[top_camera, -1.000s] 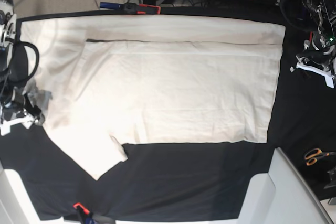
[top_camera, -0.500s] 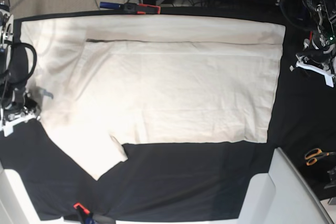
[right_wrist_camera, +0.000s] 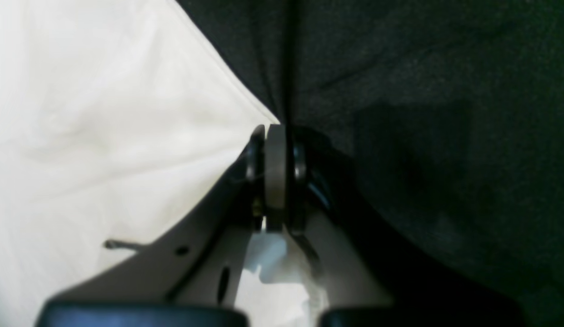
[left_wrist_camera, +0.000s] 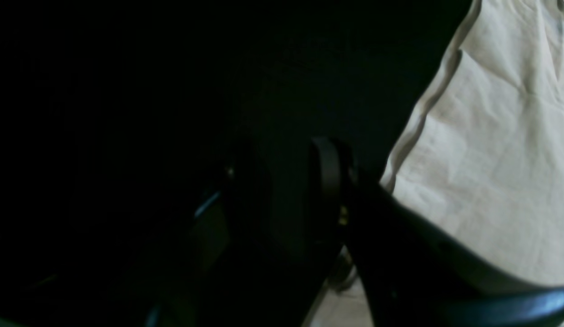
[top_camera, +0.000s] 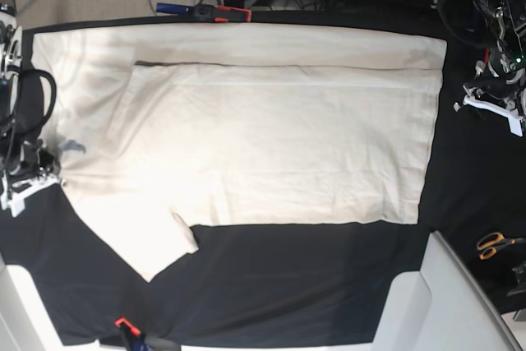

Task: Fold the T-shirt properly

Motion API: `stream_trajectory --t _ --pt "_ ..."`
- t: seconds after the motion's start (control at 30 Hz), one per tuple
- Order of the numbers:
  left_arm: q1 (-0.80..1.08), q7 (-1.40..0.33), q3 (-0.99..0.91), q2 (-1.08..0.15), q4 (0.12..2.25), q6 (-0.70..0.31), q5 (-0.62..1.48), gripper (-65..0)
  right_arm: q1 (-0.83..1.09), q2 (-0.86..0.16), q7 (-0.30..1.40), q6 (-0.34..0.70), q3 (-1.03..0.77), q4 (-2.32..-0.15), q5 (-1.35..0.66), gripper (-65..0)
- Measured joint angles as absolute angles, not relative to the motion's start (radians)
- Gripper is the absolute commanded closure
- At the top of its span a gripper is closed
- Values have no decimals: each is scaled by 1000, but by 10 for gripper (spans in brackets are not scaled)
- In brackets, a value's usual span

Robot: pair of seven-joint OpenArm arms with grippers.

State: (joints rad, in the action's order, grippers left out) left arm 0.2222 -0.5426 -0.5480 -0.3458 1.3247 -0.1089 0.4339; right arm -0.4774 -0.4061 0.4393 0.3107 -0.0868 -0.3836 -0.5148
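Observation:
The cream T-shirt (top_camera: 271, 137) lies spread on the black tablecloth (top_camera: 288, 285), its far long side folded over and one sleeve pointing to the near left. My right gripper (top_camera: 33, 178) sits at the shirt's left edge. In the right wrist view its jaws are pressed together (right_wrist_camera: 277, 131) right on the T-shirt (right_wrist_camera: 104, 136) hem, with pale cloth showing between the finger bases. My left gripper (top_camera: 493, 104) hovers off the shirt's right edge over black cloth. In the dim left wrist view its fingers (left_wrist_camera: 325, 172) stand apart with nothing between them, the T-shirt (left_wrist_camera: 491, 159) to their right.
Orange-handled scissors (top_camera: 496, 244) lie at the right edge. Clamps hold the tablecloth at the back (top_camera: 215, 12) and the front left (top_camera: 127, 328). A white box-like object (top_camera: 444, 302) fills the near right corner. Cables lie behind the table.
My right gripper has shut at the shirt's left edge and shifted slightly left and nearer. The near-left sleeve has shifted a little leftward. The left arm has not moved.

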Motion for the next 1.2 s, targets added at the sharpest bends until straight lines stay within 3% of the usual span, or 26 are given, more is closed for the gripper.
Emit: stream_trajectory --t 0.57,1.2 --pt "218 -543 -546 -342 1258 -109 434 -201 -309 -393 575 312 -87 -807 -498 0" --pt "214 -539 -546 -341 1258 -109 434 -201 -166 -368 764 312 -87 -1136 -503 0"
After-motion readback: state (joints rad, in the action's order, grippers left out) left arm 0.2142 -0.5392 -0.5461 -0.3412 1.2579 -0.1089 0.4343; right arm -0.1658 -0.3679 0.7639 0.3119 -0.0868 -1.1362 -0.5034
